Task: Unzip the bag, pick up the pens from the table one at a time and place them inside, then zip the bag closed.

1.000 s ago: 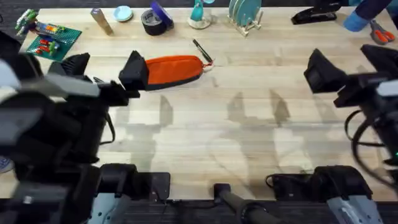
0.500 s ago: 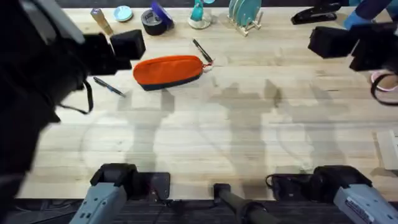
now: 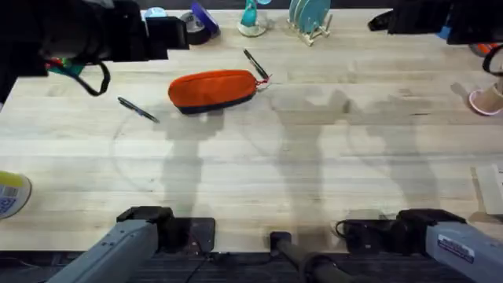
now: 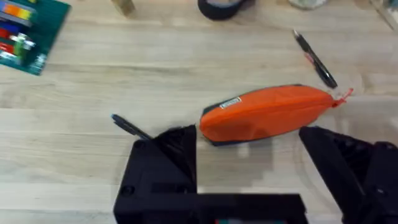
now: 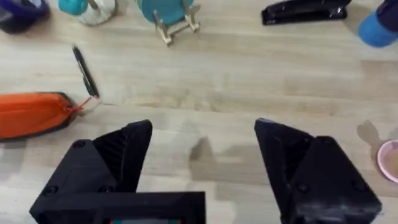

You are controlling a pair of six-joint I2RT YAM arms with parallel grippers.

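Observation:
The orange bag [image 3: 214, 89] lies zipped on the table [image 3: 251, 173] at the far middle-left. One dark pen [image 3: 255, 64] lies just beyond the bag's right end, near its zipper pull. A second pen [image 3: 137, 109] lies to the bag's left. My left gripper [image 4: 249, 168] hovers open above the table on the far side of the bag [image 4: 267, 113], holding nothing, with both pens [image 4: 315, 59] [image 4: 130, 126] in its view. My right gripper [image 5: 202, 165] is open and empty over bare wood, to the right of the bag's end [image 5: 31, 115] and the pen [image 5: 85, 71].
Along the far edge stand a green brick plate [image 4: 25, 28], a black tape roll [image 3: 196, 27], a teal rack [image 3: 309, 16] and a black stapler [image 5: 305, 11]. A pink object [image 3: 487, 98] sits far right, a yellow roll [image 3: 9, 192] at the left edge.
Both arms have lifted and swung toward the far corners, the left one away from the bag's left end. The bag and pens have stayed put.

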